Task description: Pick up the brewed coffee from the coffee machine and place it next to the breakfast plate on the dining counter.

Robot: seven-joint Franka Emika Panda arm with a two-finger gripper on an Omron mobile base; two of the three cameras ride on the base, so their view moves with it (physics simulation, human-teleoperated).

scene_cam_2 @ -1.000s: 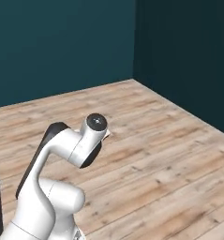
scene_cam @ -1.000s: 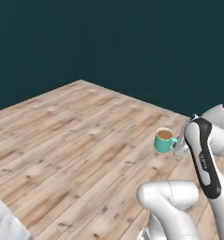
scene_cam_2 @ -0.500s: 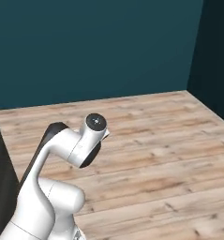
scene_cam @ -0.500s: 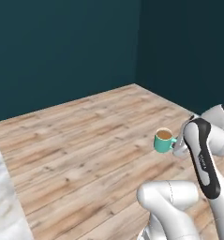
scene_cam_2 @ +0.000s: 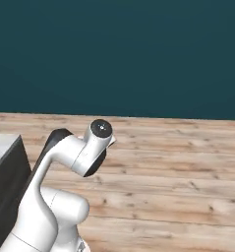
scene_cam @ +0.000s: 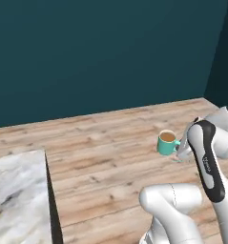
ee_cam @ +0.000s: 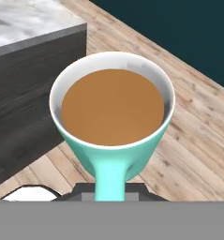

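Note:
The brewed coffee point(scene_cam: 167, 142) is a small teal mug, white inside and full of brown liquid, held upright in the air over the wooden floor. My gripper point(scene_cam: 179, 148) is shut on its side handle, just right of the cup. In the hand view the mug point(ee_cam: 114, 117) is seen from close above, its handle running down between my gripper point(ee_cam: 111, 191). The coffee machine and the breakfast plate are out of view. A white-grey marbled counter corner point(scene_cam: 15, 190) lies at the lower left; I cannot tell whether it is the dining counter.
A dark teal wall point(scene_cam: 101, 52) closes the far side, with light wooden floor point(scene_cam: 106, 138) in front of it. The counter's dark side panel point(scene_cam_2: 5, 187) stands at the left of the right base view and behind the mug point(ee_cam: 24, 98) in the hand view.
The whole picture has shifted, so the base has turned. The marbled counter has come further into view at the left. The mug stays held in the same place by the arm.

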